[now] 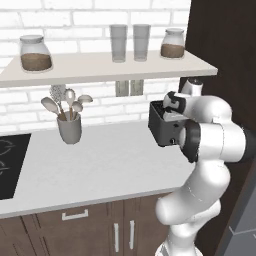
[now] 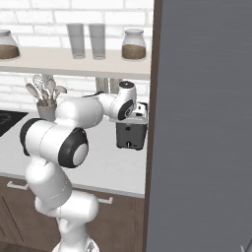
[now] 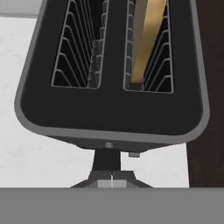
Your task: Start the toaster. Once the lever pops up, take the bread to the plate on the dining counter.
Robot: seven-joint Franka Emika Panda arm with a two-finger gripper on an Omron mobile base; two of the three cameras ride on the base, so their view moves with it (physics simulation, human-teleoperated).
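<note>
The black toaster [image 3: 109, 118] is seen from above in the hand view, with two wire-lined slots. A tan slice of bread [image 3: 146, 43] stands in the right slot; the left slot is empty. My gripper [image 3: 112, 180] is shut, its tips together right at the dark lever [image 3: 107, 159] that juts from the toaster's front. From the base, the toaster [image 1: 162, 131] [image 2: 131, 134] stands at the worktop's right end, with my hand [image 2: 127, 101] over its front top edge. The plate and the dining counter are out of view.
A grey utensil cup [image 1: 69, 129] with spoons stands left on the grey worktop [image 1: 100, 165]. A shelf [image 1: 100, 67] above carries jars and two glasses. A black hob [image 1: 10, 162] lies far left. A tall dark panel [image 2: 197, 123] rises right beside the toaster.
</note>
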